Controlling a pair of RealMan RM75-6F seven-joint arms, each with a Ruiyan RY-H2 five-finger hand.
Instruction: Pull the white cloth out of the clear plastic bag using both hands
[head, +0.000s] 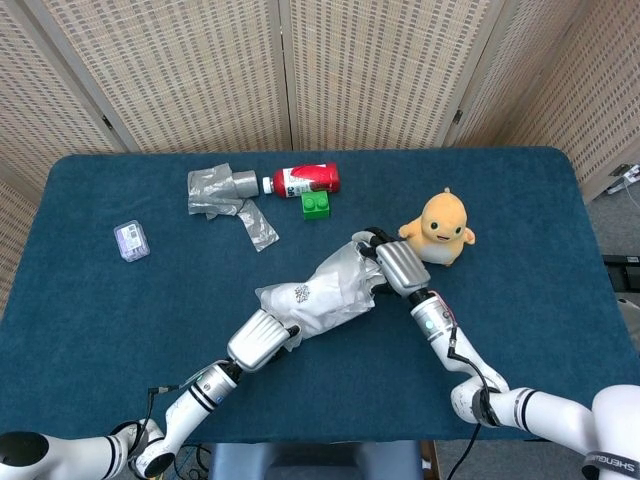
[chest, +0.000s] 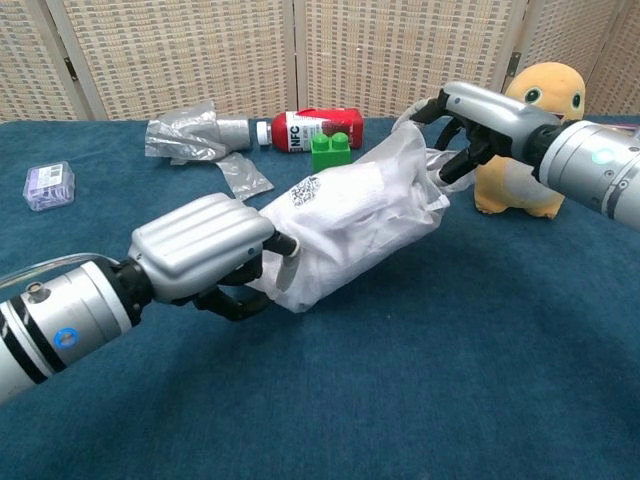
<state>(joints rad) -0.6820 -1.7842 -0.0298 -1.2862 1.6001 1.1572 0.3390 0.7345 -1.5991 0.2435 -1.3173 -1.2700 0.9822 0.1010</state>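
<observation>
Fingers of the left hand (chest: 205, 255) clamp the bag's (chest: 350, 225) closed end; the right hand (chest: 470, 115) pinches its mouth. Cloth (chest: 345, 205) sits inside, so lifting the bag and pulling it taut likely comes next.

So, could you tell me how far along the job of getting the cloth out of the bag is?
Done: both hands are on the clear plastic bag, the left hand at its closed end, the right hand at its mouth. In hand: holding the bag. Left: the white cloth is wholly inside; none has been pulled out.
</observation>
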